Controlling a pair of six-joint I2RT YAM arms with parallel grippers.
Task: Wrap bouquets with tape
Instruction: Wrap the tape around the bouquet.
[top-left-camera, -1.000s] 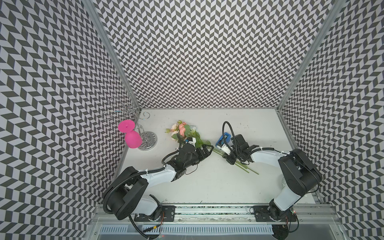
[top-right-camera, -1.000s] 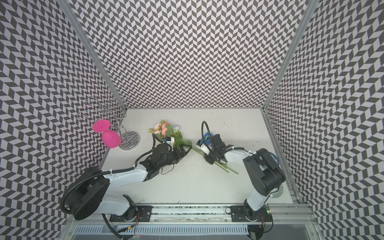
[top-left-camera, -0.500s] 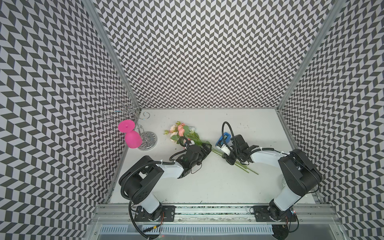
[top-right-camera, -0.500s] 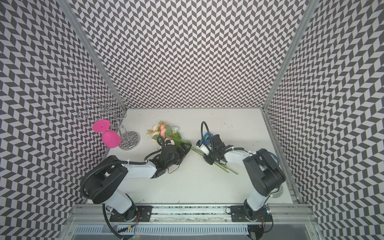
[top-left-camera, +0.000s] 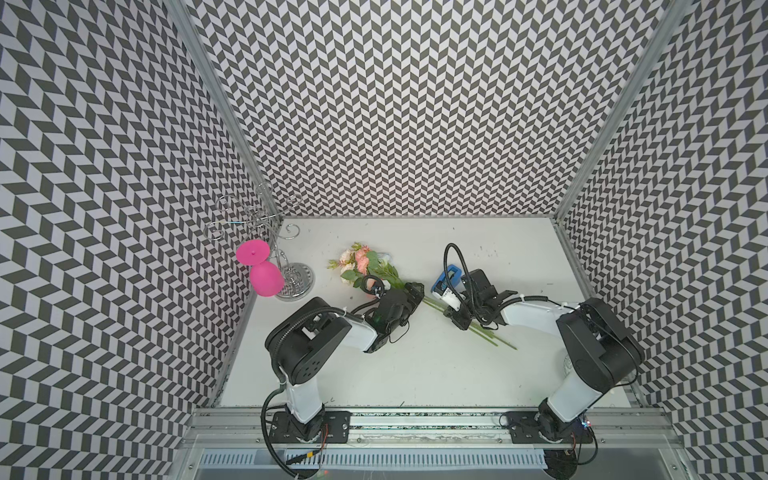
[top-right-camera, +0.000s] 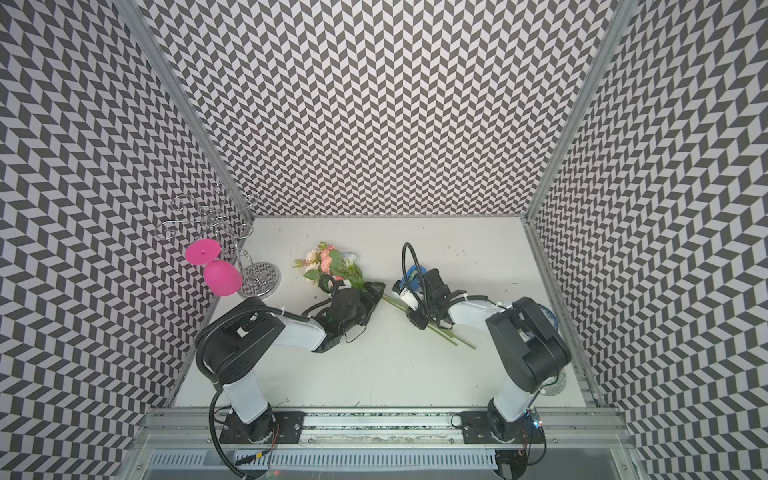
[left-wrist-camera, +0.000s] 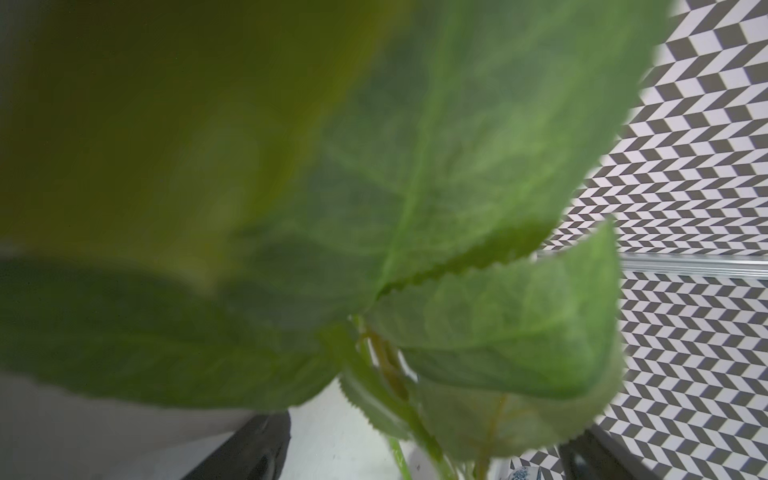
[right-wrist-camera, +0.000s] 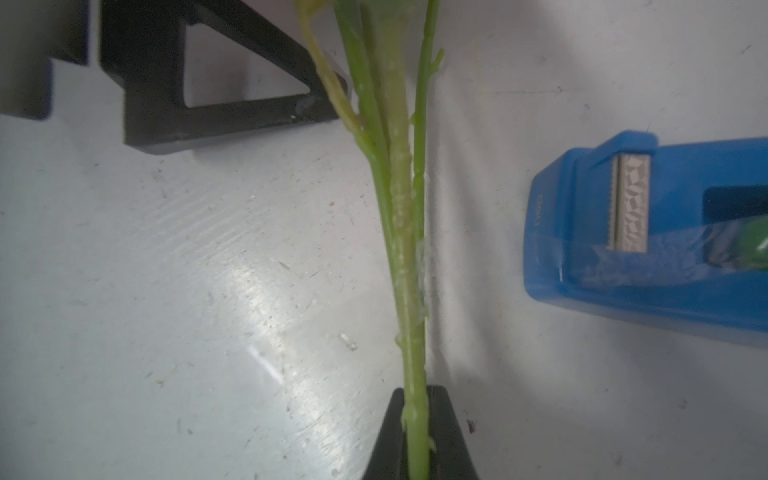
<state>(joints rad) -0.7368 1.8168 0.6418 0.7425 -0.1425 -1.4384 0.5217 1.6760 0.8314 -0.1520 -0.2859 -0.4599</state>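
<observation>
The right gripper (right-wrist-camera: 415, 419) pinches the bouquet (top-left-camera: 368, 268) stems; the left gripper (top-left-camera: 414, 289) stands spread around them.
In both top views the bouquet lies slantwise on the table (top-left-camera: 415, 374), stems running between the two grippers; the blue tape dispenser (top-left-camera: 444, 283) sits just beside the right one. The left wrist view is mostly blurred leaves, with dark fingers (left-wrist-camera: 249, 449) far apart. Only the right wrist view shows jaws clamped on the stems, dispenser near but not touching.

tape (right-wrist-camera: 665, 232) just beside stems (right-wrist-camera: 405, 249), leaves (left-wrist-camera: 457, 166) prob. crowd left claw (top-left-camera: 415, 291), front free
</observation>
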